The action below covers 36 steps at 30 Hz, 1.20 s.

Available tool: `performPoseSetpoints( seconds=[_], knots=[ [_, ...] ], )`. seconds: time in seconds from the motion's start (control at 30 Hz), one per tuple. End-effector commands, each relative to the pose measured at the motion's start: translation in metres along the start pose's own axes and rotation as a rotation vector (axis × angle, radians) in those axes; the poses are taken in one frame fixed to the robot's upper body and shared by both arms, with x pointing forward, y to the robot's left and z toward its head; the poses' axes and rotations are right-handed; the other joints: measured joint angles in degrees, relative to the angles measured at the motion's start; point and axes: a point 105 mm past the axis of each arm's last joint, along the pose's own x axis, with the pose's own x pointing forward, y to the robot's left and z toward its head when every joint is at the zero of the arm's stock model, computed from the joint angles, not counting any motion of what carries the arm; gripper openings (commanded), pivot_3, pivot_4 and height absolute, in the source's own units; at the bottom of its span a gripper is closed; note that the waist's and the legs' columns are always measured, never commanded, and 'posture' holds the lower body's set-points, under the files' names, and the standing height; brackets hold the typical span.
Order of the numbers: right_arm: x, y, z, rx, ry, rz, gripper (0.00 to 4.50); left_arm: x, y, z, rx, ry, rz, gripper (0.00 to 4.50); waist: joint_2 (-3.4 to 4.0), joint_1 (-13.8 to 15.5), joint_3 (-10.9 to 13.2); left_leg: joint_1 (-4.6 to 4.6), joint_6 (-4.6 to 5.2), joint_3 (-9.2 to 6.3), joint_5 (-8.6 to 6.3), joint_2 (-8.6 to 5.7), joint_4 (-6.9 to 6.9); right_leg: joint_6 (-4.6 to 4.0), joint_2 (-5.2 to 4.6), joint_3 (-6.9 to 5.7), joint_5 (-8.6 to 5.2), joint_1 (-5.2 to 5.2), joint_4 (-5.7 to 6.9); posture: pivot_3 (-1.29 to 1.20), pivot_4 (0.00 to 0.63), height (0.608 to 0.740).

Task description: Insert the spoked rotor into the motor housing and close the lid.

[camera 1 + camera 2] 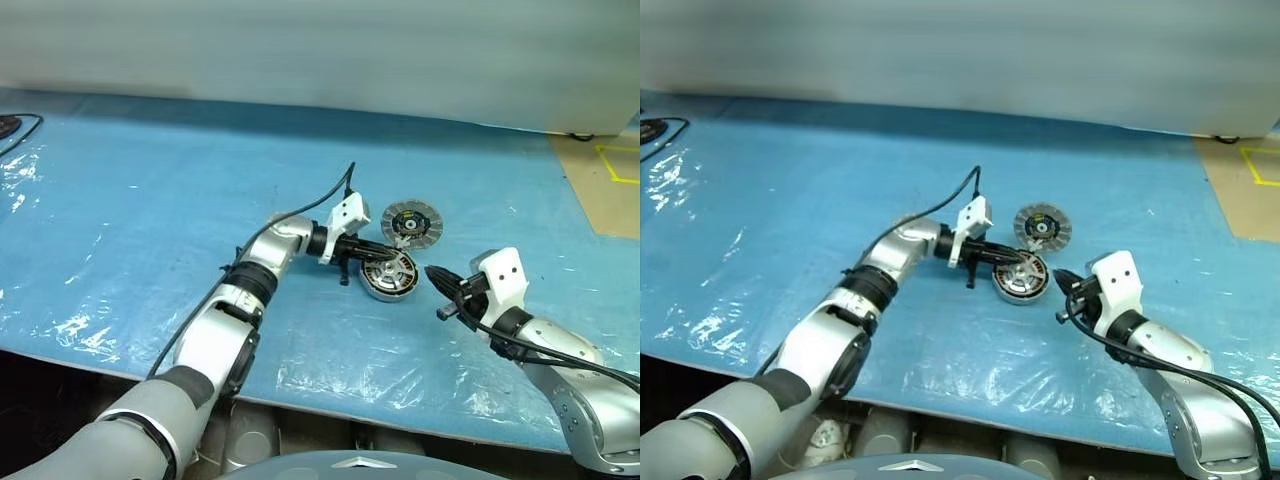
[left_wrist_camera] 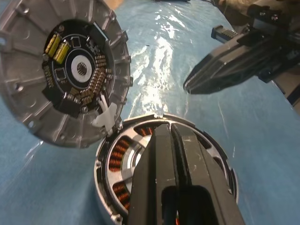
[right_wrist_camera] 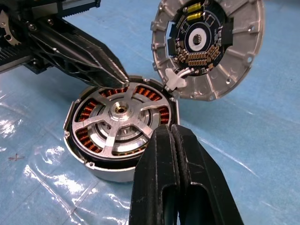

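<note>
Left gripper, fingers pressed together, hovers over the spoked rotor seated in the motor housing; right gripper pressed together, empty, nearby.

rotor in housing, lid behind

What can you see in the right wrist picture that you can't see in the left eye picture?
Right wrist view alone: a close look at the spoked rotor sitting inside the motor housing, its silver spokes over copper windings.

Left eye view alone: a cable.

Both: the housing, the lid lying beside it, hub side up, the shut left gripper over the housing's rim, and the shut right gripper.
</note>
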Motion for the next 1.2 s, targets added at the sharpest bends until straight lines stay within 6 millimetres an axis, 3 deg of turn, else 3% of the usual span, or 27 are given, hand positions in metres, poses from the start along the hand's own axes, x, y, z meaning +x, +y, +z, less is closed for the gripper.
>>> performPoseSetpoints(
  seconds=[0.03, 0.17, 0.33, 0.47, 0.57, 0.63, 0.83, 1.0, 1.2],
  knots=[
    [-0.004, 0.004, 0.014, -0.043, -0.049, 0.007, 0.00, 0.012, -0.005, -0.001, 0.078, 0.047, 0.017, 0.07, 0.00, -0.09, 0.00, 0.01, 0.00, 0.00, 0.00, 0.00, 0.00, 0.00, 0.00, 0.00, 0.00, 0.00, 0.00, 0.00, 0.150, 0.740],
    [-0.005, 0.004, 0.014, -0.049, -0.048, 0.005, 0.00, 0.013, -0.008, -0.047, 0.150, 0.340, 0.035, 0.07, 0.03, -0.18, -0.03, 0.07, 0.00, 0.02, 0.00, 0.02, 0.00, 0.00, 0.02, 0.03, 0.00, 0.02, 0.01, 0.00, 0.150, 0.740],
    [-0.005, 0.004, 0.013, -0.049, -0.045, 0.004, 0.00, 0.003, -0.008, -0.055, 0.134, 0.380, 0.030, 0.07, 0.06, -0.17, -0.08, 0.51, 0.00, 0.03, 0.00, 0.04, -0.03, 0.02, 0.00, 0.05, -0.03, 0.59, -0.07, 0.00, 0.150, 0.740],
    [-0.005, 0.004, 0.014, -0.051, -0.045, 0.006, 0.00, 0.004, -0.001, -0.043, 0.104, 0.300, 0.074, 0.07, 0.06, -0.29, -0.08, 1.04, 0.01, 0.21, -0.01, 0.02, -0.22, -0.15, 0.01, 0.26, -0.22, 0.92, -0.12, 0.00, 0.150, 0.740],
    [-0.003, 0.004, 0.017, -0.050, -0.059, 0.015, 0.00, 0.004, 0.005, -0.003, 0.069, 0.052, 0.114, 0.07, 0.07, -0.32, -0.08, 1.08, 0.01, 0.22, 0.00, 0.01, -0.22, -0.16, 0.01, 0.31, -0.23, 0.83, -0.12, 0.00, 0.150, 0.740],
    [-0.003, 0.005, 0.019, -0.042, -0.067, 0.026, 0.00, 0.000, 0.004, 0.014, 0.036, -0.064, 0.107, 0.07, 0.08, -0.33, -0.07, 0.96, 0.01, 0.24, 0.00, -0.05, -0.22, -0.15, 0.01, 0.35, -0.22, 0.67, -0.11, 0.00, 0.150, 0.740],
    [0.001, 0.008, 0.024, -0.013, -0.096, 0.066, 0.00, -0.032, -0.008, 0.033, -0.080, -0.229, 0.001, 0.07, 0.11, -0.29, -0.08, 0.01, 0.25, 0.21, 0.15, -0.06, -0.21, 0.05, 0.03, 0.28, -0.07, -0.25, 0.03, 0.00, 0.150, 0.740],
    [0.007, -0.001, 0.028, -0.021, -0.097, 0.059, 0.00, -0.056, -0.004, 0.024, -0.055, -0.205, 0.051, 0.07, 0.11, -0.36, -0.08, -0.13, 0.26, 0.20, 0.16, -0.05, -0.23, 0.05, 0.06, 0.24, -0.07, -0.38, 0.02, 0.00, 0.150, 0.740],
    [0.011, 0.001, 0.031, -0.025, -0.098, 0.102, 0.00, -0.072, 0.030, 0.010, -0.013, -0.145, 0.271, 0.07, 0.11, -0.24, -0.08, -0.09, 0.18, 0.19, 0.11, -0.06, -0.18, 0.08, 0.03, 0.23, -0.05, -0.29, 0.02, 0.00, 0.150, 0.740]
  ],
)
